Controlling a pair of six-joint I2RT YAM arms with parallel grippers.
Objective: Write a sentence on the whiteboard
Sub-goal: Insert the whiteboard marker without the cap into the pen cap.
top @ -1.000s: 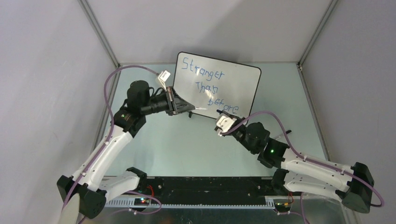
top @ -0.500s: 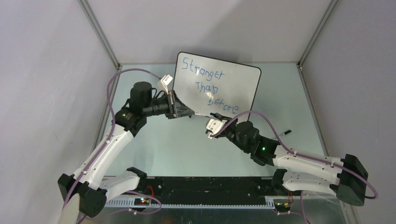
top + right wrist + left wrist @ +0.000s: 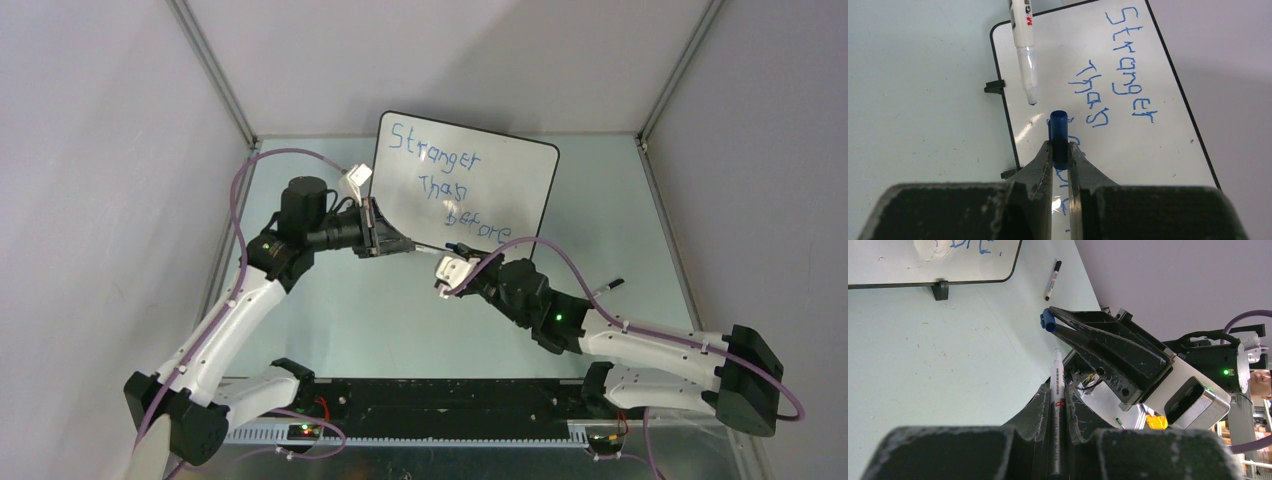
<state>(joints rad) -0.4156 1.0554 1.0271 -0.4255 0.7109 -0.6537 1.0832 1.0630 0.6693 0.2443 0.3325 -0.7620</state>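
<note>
The whiteboard (image 3: 520, 180) stands tilted at the back of the table. The sentence (image 3: 435, 150) is on it in blue, reading "Stranger", "Than", "Before" in staggered lines (image 3: 1128, 60). My left gripper (image 3: 395, 243) is shut on a white marker (image 3: 1056, 365), whose bare tip (image 3: 1032, 97) points right, in front of the board's lower edge. My right gripper (image 3: 1060, 147) is shut on the blue cap (image 3: 1058, 130), with its open end facing the marker. Tip and cap sit a short gap apart, not touching. The left wrist view shows the cap (image 3: 1048, 321) just beyond the marker's tip.
A second pen with a black cap (image 3: 605, 287) (image 3: 1052, 281) lies on the table behind the right arm. The board's small black feet (image 3: 994, 87) rest on the pale green table. Grey walls close in both sides and the back.
The right arm has swung left, carrying the blue cap up to the marker's tip. The left gripper has drawn slightly back from the board with the marker.
</note>
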